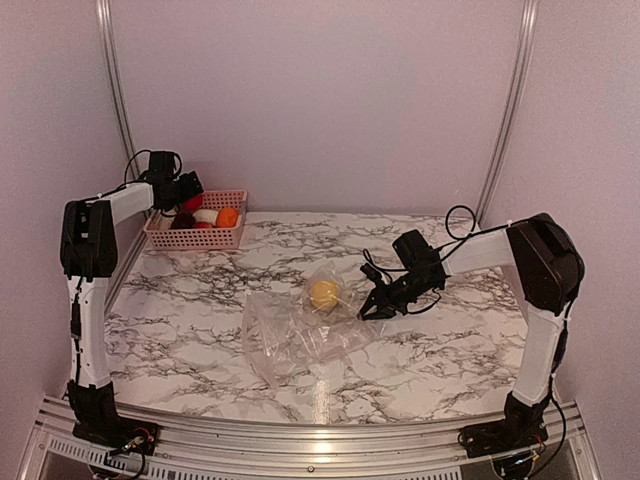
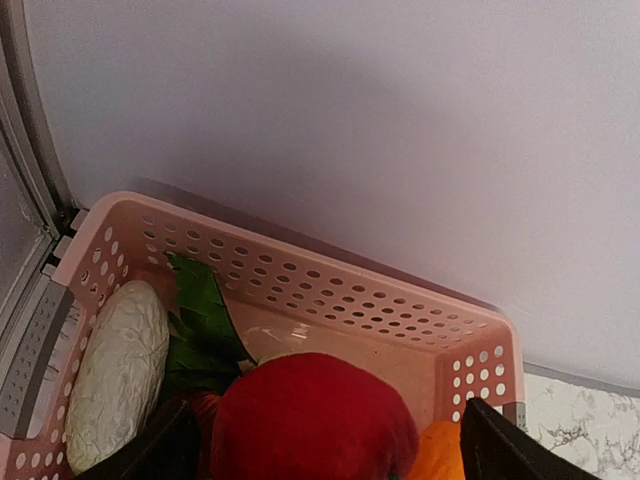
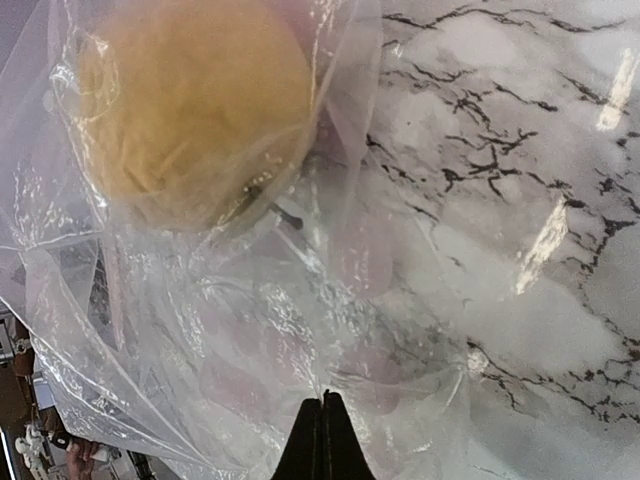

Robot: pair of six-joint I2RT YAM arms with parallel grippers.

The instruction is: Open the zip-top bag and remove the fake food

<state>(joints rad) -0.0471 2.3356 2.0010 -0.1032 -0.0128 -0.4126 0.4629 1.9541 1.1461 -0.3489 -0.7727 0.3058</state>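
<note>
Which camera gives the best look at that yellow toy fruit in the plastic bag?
The right wrist view: the yellow fruit fills its upper left, seen through the clear bag. The top view shows it only as a small ball inside the bag. The left wrist view misses it.

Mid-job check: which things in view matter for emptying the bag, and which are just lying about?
Job:
zip-top bag, pinched by the shut right gripper
yellow toy fruit inside it
red toy food, white toy food, orange toy food, below the open left gripper

Just there:
pink basket holding those three
marble table
</note>
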